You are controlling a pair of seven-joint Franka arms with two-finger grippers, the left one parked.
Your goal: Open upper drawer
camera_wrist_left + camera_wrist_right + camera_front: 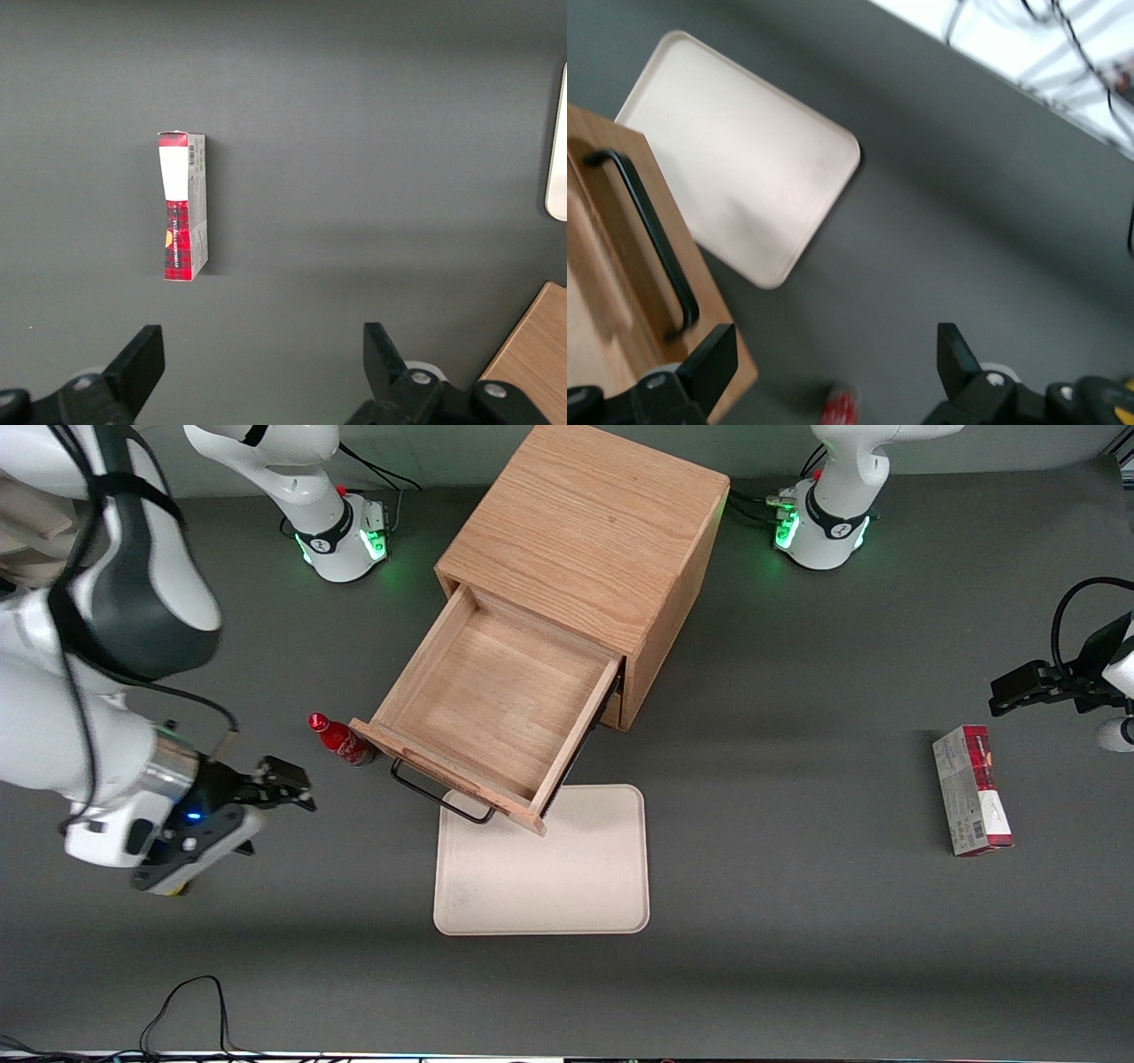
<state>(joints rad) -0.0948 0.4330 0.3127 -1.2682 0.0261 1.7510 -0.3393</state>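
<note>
The upper drawer [496,708] of the light oak cabinet [585,540] stands pulled far out, its inside bare. Its long thin black handle [438,795] hangs over the edge of the beige tray. The drawer front and handle [651,239] also show in the right wrist view. My gripper [288,784] is open and holds nothing. It hovers over the table toward the working arm's end, apart from the handle, nearer to the front camera than the red bottle. Its fingers [713,363] are spread wide. The lower drawer is hidden under the upper one.
A small red bottle [341,742] lies on the table beside the drawer front; it also shows in the right wrist view [842,405]. A beige tray [554,877] lies in front of the cabinet. A red and white box [972,790] lies toward the parked arm's end.
</note>
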